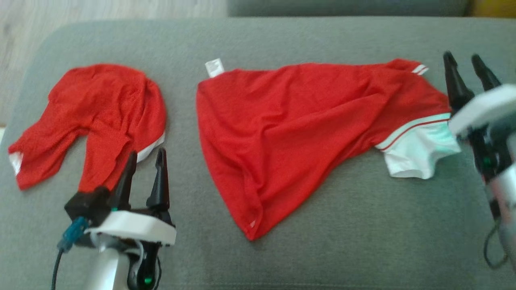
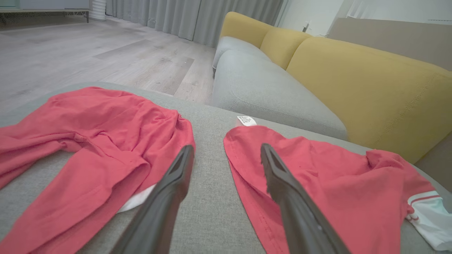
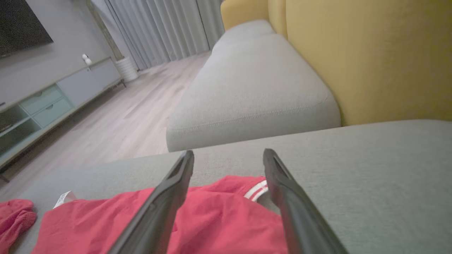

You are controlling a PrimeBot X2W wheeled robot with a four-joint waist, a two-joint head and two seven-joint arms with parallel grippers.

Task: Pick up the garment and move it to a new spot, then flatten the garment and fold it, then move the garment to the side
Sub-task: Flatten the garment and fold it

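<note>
Red garment (image 1: 306, 133) on grey cushion (image 1: 322, 40)

Soft, even indoor light; right wrist view blurred (fingers (image 3: 155, 215) too)

Pale wooden floor (image 2: 70, 56) runs to grey curtains (image 2: 183, 17). A sofa (image 3: 254, 84) with a grey seat and yellow back (image 3: 370, 53) stands beyond a grey cushion (image 1: 342, 249). A low cabinet (image 3: 53, 102) lines the wall (image 3: 63, 31) under a dark screen (image 3: 21, 24).

a home living room: yellow-backed sofa (image 2: 353, 88), grey curtains (image 3: 159, 28), low media cabinet (image 3: 53, 95), wood floor (image 2: 88, 53)
</note>
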